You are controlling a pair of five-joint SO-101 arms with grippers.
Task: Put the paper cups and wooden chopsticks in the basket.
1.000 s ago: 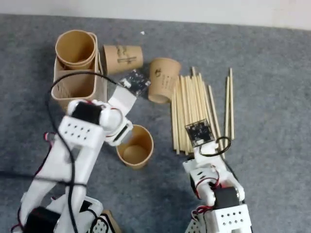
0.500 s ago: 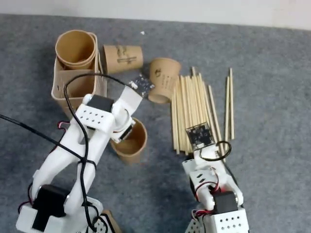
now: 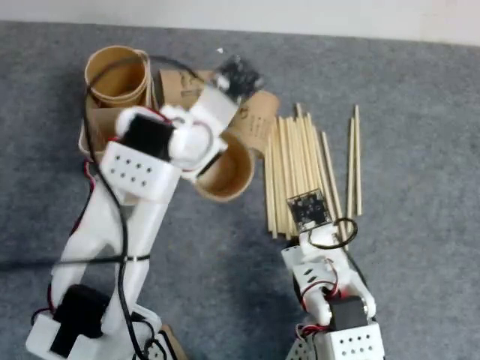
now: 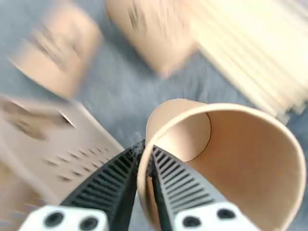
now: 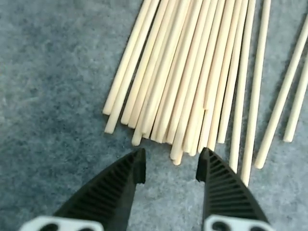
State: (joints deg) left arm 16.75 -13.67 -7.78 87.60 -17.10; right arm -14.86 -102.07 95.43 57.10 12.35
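Observation:
My left gripper (image 4: 147, 155) is shut on the rim of a brown paper cup (image 4: 226, 159), one finger inside and one outside. In the high view that held cup (image 3: 229, 176) hangs tilted above the table, just right of the tan basket (image 3: 94, 131), with the left gripper (image 3: 202, 166) at its rim. A stack of cups (image 3: 116, 71) stands in the basket's far end. Two more cups lie on their sides, one (image 3: 176, 88) partly under the arm, the other (image 3: 259, 124) beside the wooden chopsticks (image 3: 300, 165). My right gripper (image 5: 168, 166) stands open just short of the chopstick ends (image 5: 192, 72).
Grey carpet covers the table (image 3: 420, 112). Two chopsticks (image 3: 352, 157) lie apart to the right of the bundle. A black cable (image 3: 105, 187) loops along the left arm. Bare carpet lies between the two arm bases.
The left arm has lifted the cup off the carpet and carried it away from the arm bases, toward the basket and the lying cups. The right arm has stayed put.

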